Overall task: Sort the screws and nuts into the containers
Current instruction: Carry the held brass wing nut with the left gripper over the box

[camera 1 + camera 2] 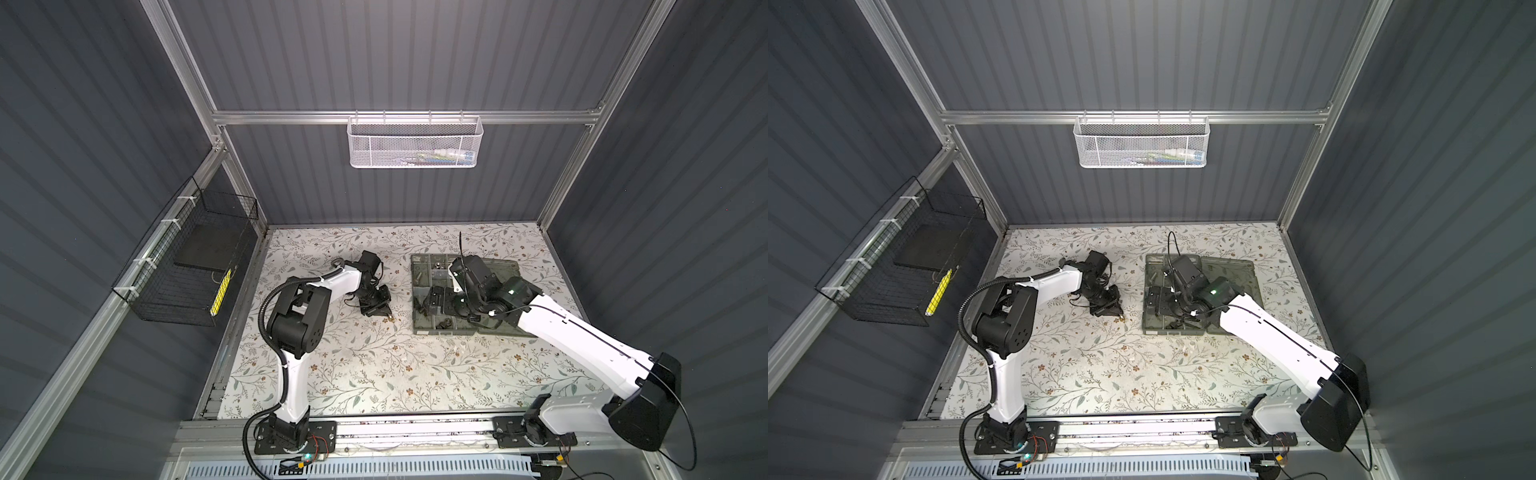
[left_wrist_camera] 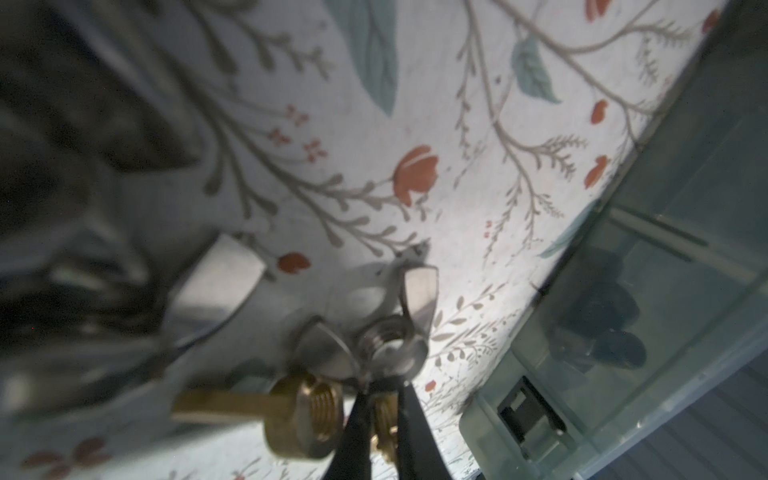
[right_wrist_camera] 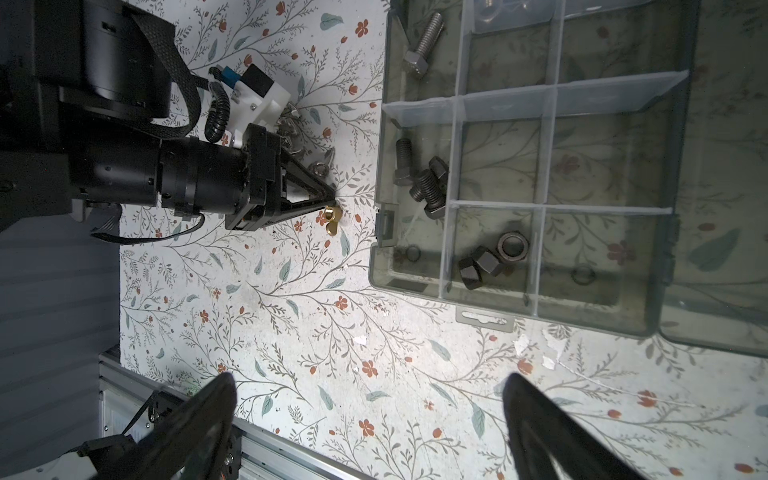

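Screws and nuts (image 1: 444,322) are sorted only in part. In both top views some of them lie in the compartments of the organiser box (image 1: 419,266), which stands open on the floral table (image 1: 374,374), right of the middle. My left claw (image 1: 387,314) is down at the table just beside the box. My right claw (image 1: 434,301) hangs over the box.

In the left wrist view my 2 fingers (image 2: 357,432) are pressed narrow on what looks like 1 wing of a brass wing nut (image 2: 307,411). It lies on the table, just beside a silver wing nut (image 2: 390,345).

In the right wrist view the right claw is wide and holds nothing. The box has a silver bolt (image 3: 422,45), dark bolts (image 3: 419,183) and black nuts (image 3: 490,257), each kind in its own compartment. More silver pieces (image 3: 291,124) wait behind the left claw.

I judge that the step in hand is the pick of the brass nut. The next move calls for a straight lift that does not drag the silver neighbour. Then I carry the nut over the box wall to a free compartment and release it low.
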Tool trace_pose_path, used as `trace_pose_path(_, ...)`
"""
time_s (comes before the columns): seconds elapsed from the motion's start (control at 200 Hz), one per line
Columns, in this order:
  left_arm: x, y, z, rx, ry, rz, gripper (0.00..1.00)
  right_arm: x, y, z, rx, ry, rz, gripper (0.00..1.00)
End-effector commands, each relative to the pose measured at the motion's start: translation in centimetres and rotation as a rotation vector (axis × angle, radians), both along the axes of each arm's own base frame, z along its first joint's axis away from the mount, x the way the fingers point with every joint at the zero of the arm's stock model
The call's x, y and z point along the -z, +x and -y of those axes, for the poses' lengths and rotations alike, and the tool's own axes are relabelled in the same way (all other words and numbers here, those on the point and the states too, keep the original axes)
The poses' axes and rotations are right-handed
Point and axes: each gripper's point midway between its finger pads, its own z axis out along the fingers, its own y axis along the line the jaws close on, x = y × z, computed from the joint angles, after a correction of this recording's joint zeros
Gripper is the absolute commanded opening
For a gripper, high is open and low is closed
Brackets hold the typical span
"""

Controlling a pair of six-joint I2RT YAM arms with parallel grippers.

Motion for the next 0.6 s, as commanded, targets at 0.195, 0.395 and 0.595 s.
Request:
trace_pose_path(0.195,0.5,0.5,-1.1,0.023,0.065,0.010,0.01,-0.4,-0.2,0.3,0.007,-0.002,0.011,0.99)
trace_pose_path(0.395,-2.2,1.6,0.1,0.018,-0.001,0.062,0.00,-1.0,0.0,0.4,0.023,0.012,0.021,0.99)
trace_pose_path(0.595,-5.7,3.0,2.1,-0.004,-0.086,0.115,0.00,-1.6,0.1,0.9,0.062,0.051,0.023,0.99)
